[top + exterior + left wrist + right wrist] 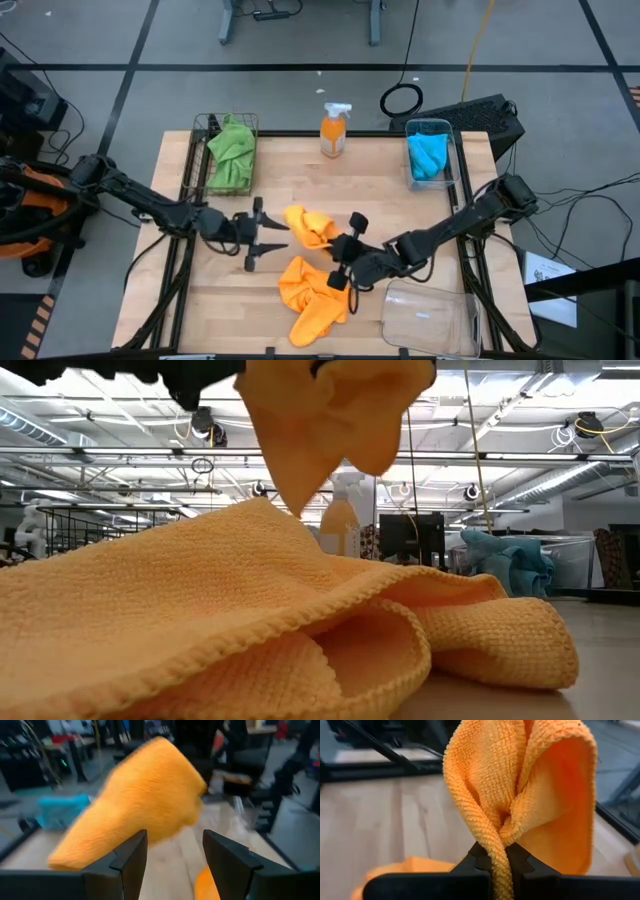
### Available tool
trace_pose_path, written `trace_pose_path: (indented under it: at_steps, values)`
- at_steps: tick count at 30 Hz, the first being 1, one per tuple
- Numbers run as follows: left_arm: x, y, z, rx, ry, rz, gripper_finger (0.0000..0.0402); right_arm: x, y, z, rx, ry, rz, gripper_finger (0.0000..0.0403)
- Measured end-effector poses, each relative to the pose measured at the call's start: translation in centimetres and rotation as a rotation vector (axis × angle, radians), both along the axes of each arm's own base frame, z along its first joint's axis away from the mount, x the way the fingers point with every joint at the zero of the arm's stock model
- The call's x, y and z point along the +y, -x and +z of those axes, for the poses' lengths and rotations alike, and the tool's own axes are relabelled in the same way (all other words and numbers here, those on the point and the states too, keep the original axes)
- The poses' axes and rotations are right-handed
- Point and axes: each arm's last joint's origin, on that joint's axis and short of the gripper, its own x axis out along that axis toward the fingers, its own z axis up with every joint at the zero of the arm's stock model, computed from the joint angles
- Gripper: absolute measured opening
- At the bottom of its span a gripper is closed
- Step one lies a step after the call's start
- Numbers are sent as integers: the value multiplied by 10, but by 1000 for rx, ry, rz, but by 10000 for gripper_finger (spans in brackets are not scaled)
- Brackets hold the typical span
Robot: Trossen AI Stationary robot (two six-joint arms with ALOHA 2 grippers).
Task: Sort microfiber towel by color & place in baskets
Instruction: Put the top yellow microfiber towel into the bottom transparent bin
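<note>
1. Wooden table (400, 200) carries three baskets: black mesh basket (205, 135) with green towels (232, 150), clear basket (452, 150) with blue towels (428, 155), and an empty clear basket (430, 318).
2. One orange towel (312, 298) lies near the table's front edge.
3. Right gripper (338, 250) is clenched on the other orange towel (308, 226), lifted.
4. Left gripper (262, 240), released, sits beside it.

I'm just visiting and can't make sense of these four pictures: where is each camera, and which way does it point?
High view: overhead, straight down on the table; both arms show.
Low view: at tabletop height, behind the lying orange towel; dark arm parts at top.
Left wrist view: past the open left gripper toward the lifted orange towel.
Right wrist view: right gripper shut on that towel.
All four views share the lifted towel.
</note>
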Motion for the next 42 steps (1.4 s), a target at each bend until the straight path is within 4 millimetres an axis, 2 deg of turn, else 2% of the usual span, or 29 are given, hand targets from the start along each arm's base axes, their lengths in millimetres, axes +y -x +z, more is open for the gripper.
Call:
trace_pose_path:
  at_steps: [4, 11, 16, 22, 25, 34, 42]
  values:
    - [-5, 2, 8, -84, -39, 46, 199, 6, -1, 5, -38, 20, 36, 4]
    - [-13, 6, 12, -132, -108, 65, 199, 7, -2, 9, -65, 28, 55, 4]
    - [-22, 0, 7, -151, -169, 44, 199, 10, -4, 10, -70, 9, 142, 4]
    - [-31, -18, -8, -179, -271, 36, 202, 11, -4, 11, -58, 23, 196, 4]
    - [-37, -29, -14, -163, -307, 32, 219, 11, -4, 10, -44, 59, 209, 4]
    - [-51, -58, -21, -149, -354, 14, 312, 11, -4, 8, -7, 38, 293, 4]
    - [-57, -78, -28, -125, -352, -31, 326, 11, -5, 9, -20, 42, 301, 4]
